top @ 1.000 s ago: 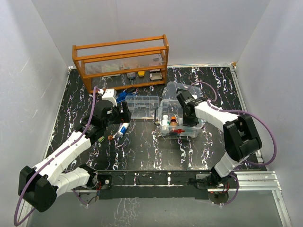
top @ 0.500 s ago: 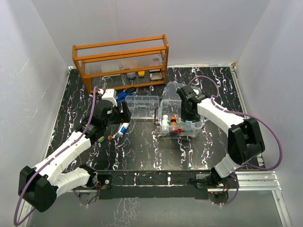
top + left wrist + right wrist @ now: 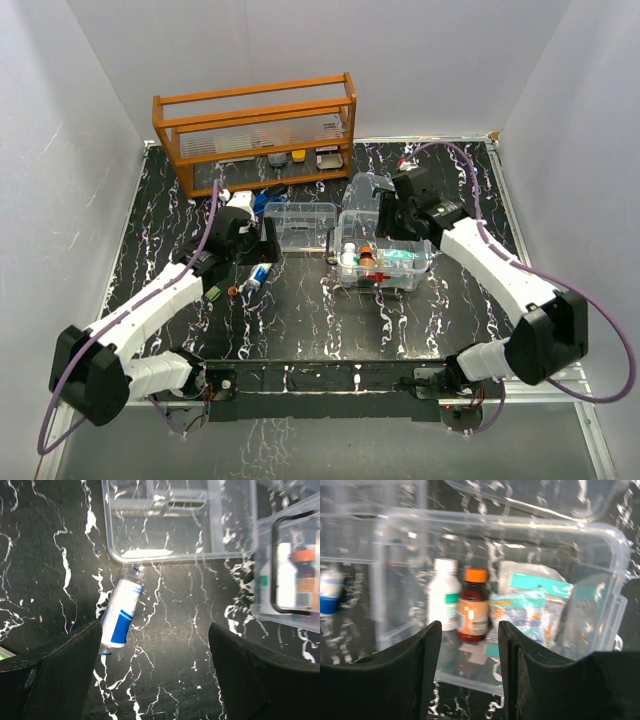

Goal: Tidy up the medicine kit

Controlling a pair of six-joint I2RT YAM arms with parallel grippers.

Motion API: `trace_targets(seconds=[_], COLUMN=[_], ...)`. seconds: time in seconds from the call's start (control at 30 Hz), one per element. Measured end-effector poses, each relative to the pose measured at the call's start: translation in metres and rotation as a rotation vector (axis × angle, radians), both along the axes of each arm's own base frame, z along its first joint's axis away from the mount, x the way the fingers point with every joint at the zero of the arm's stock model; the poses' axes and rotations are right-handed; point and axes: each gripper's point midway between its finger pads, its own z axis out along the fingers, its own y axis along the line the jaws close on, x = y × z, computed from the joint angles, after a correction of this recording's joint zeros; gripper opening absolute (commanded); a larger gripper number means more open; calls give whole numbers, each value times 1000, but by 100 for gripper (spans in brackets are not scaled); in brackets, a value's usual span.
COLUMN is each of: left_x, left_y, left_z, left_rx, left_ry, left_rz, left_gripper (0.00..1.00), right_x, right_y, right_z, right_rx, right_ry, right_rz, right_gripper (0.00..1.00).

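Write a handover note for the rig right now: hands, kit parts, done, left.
Left hand: open, empty, above the blue-and-white tube lying on the black marbled table.
Right hand: open, empty, over the clear rectangular plastic box with red front latch.
Done: box holds a white bottle, a brown bottle with orange cap and teal packets.
Clear divided tray insert sits on the table beside the box and looks empty; clear lid is off, behind the box.
Left, probably: pack the tube, seat the tray, close the lid.
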Motion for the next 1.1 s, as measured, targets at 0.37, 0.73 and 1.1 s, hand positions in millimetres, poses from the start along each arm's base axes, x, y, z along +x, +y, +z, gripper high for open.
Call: trace_targets(seconds=[0.37, 0.73, 1.1], left_x=[-8, 1, -1], left_y=[8, 16, 13], left_z=[-100, -116, -98], left_rx=[190, 289, 312], left_ry=[421, 512, 453], left_rz=[41, 16, -159], left_gripper=[64, 35, 14], right_x=[0, -15, -18], right_y=[44, 52, 65], right_z=[74, 64, 74], right_rx=[304, 370, 459], right_ry=[-252, -249, -247], right_rz=[153, 197, 218], right_gripper=[49, 48, 50])
